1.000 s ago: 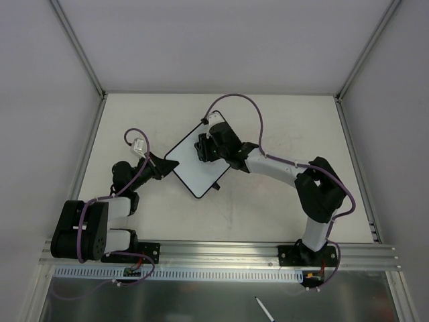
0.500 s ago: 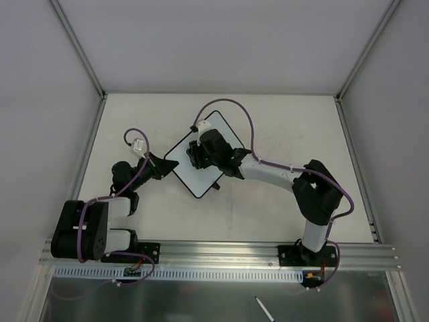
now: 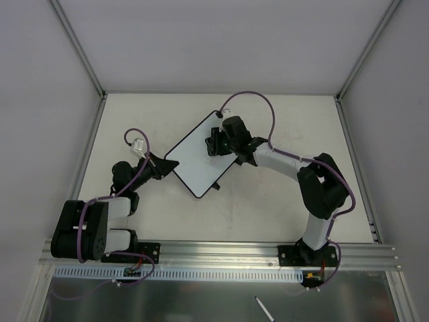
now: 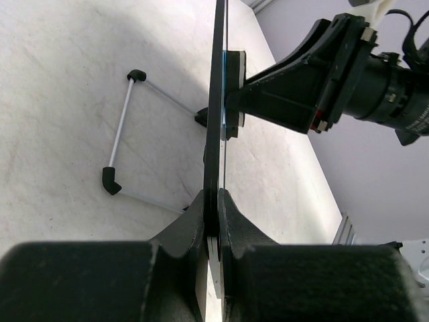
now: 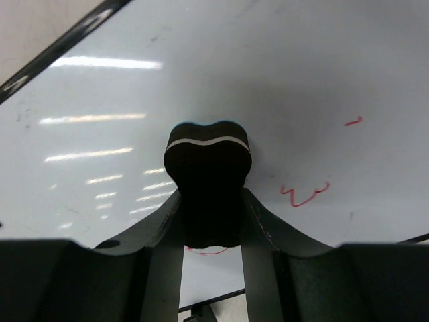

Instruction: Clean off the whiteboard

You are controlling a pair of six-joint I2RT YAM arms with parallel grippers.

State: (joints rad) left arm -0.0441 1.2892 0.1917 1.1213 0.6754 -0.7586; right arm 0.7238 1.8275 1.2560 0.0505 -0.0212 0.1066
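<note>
Cream table (image 3: 268, 208) enclosed by plain grey walls (image 3: 214, 40).

Left end effector (image 3: 163, 167) clamped — right end effector (image 3: 213, 142) clamped, arm outstretched.

Overhead view, two close wrist views; whiteboard (image 3: 194, 157) common to all.

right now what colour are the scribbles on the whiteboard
Red scribbles on the whiteboard, clearest in the right wrist view.
</note>
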